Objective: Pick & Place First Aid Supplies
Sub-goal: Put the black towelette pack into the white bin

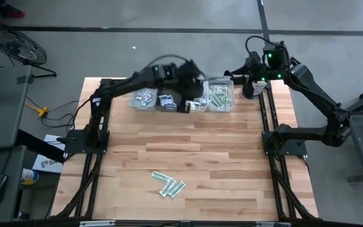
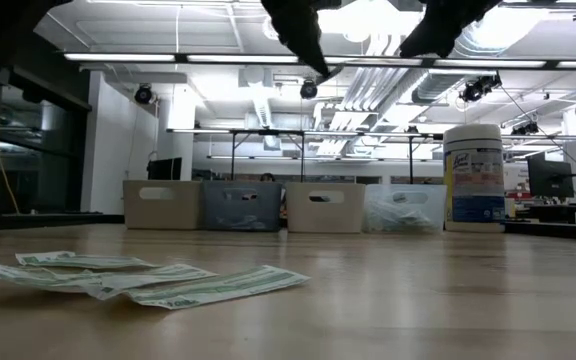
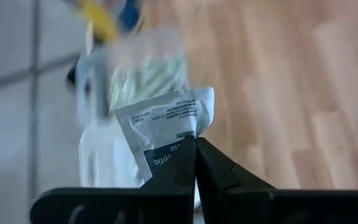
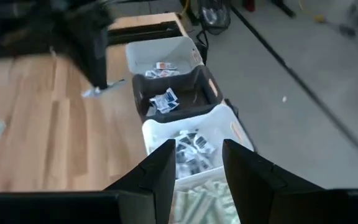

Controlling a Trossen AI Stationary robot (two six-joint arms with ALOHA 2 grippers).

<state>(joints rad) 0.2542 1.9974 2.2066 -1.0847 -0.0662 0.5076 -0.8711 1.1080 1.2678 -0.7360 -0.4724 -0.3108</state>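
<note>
Left tool [image 3: 194, 144] is pinched tight on a white packet [image 3: 166, 121], carried above the bins [image 1: 183, 96]; centre it over the matching bin just below before letting go; right tool [image 4: 197, 160] waits part-open

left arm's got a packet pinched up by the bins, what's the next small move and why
Probably ease the left gripper over a bin and open its jaws. They are shut on a white packet with a dark-blue mark, and in the high view that gripper sits at the row of bins, apparently beside the white bin holding similar packets. The right gripper waits above, jaws open.
</note>
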